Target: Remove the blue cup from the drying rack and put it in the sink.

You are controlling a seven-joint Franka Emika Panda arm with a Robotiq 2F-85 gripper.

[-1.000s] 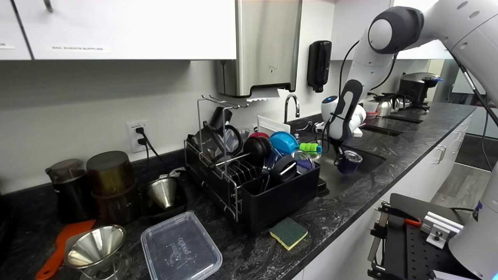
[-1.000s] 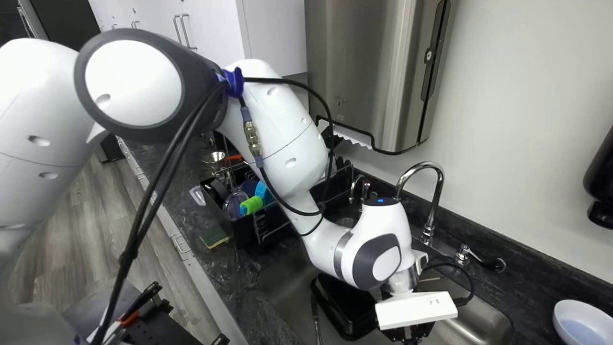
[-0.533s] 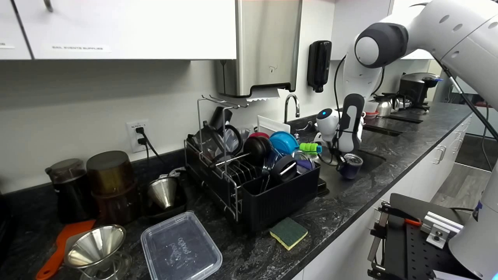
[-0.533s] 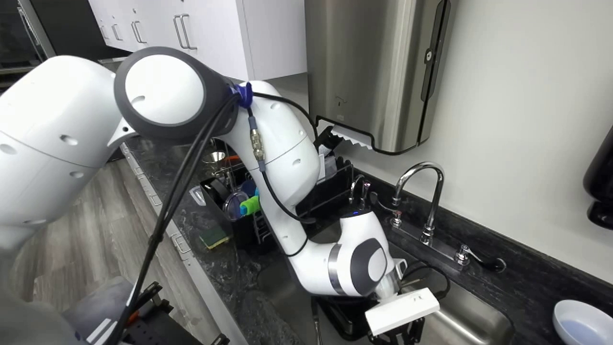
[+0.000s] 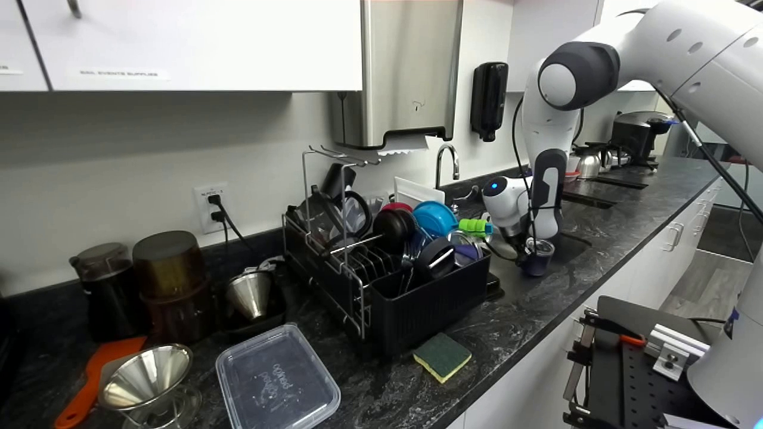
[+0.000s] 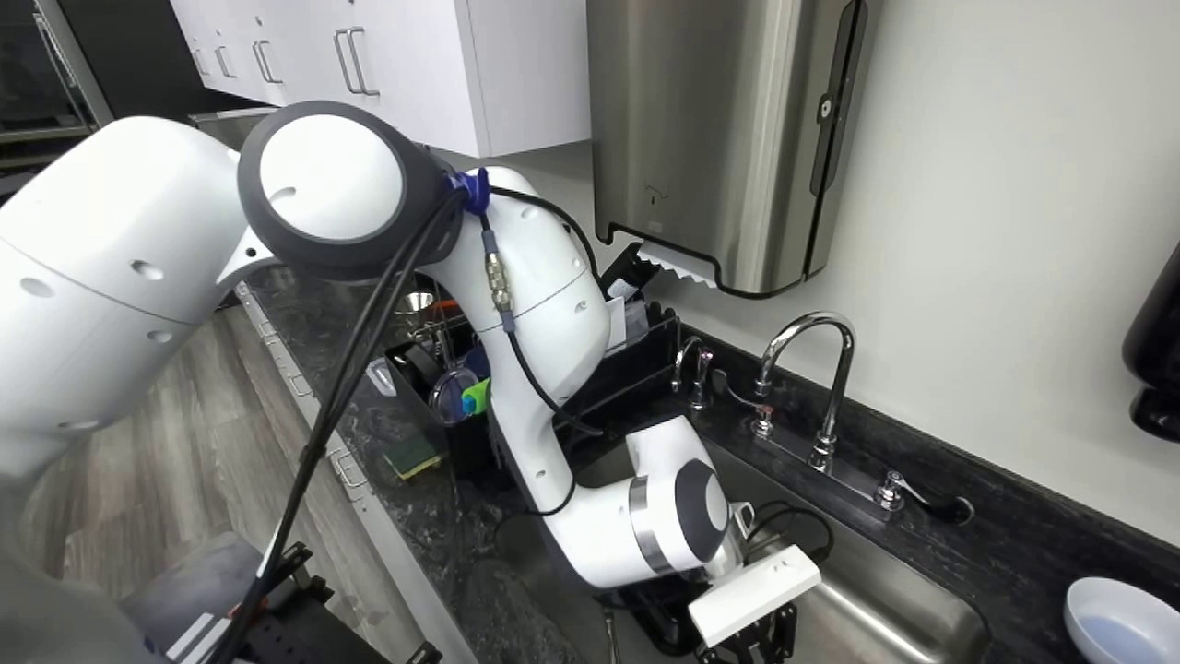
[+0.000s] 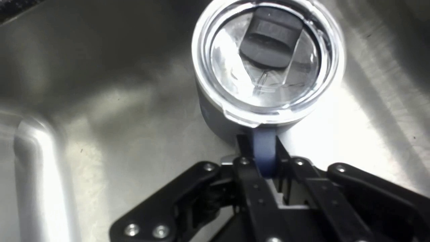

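A dark blue cup [image 5: 539, 262] with a clear lid is in the sink [image 6: 885, 609], upright or nearly so. In the wrist view I look down on the cup's lid [image 7: 268, 84], with a black slider, above the bare steel sink floor [image 7: 151, 144]. My gripper [image 7: 263, 145] is shut on the cup's blue handle [image 7: 264, 154], one finger on each side. I cannot tell whether the cup's base touches the sink floor. The black drying rack [image 5: 429, 310] stands beside the sink. The cup does not show in an exterior view where the arm and white camera mount [image 6: 754, 595] show.
A black tray [image 6: 668, 636] and a metal utensil [image 6: 612, 636] lie in the sink under the arm. A faucet [image 6: 834, 387] stands behind it. A sponge [image 5: 442, 357] lies in front of the rack. A white bowl [image 6: 1125, 627] sits right of the sink.
The cup has moved down slightly and tilted more upright in the gripper. The wrist has swung and tilted, and the upper arm has come lower.
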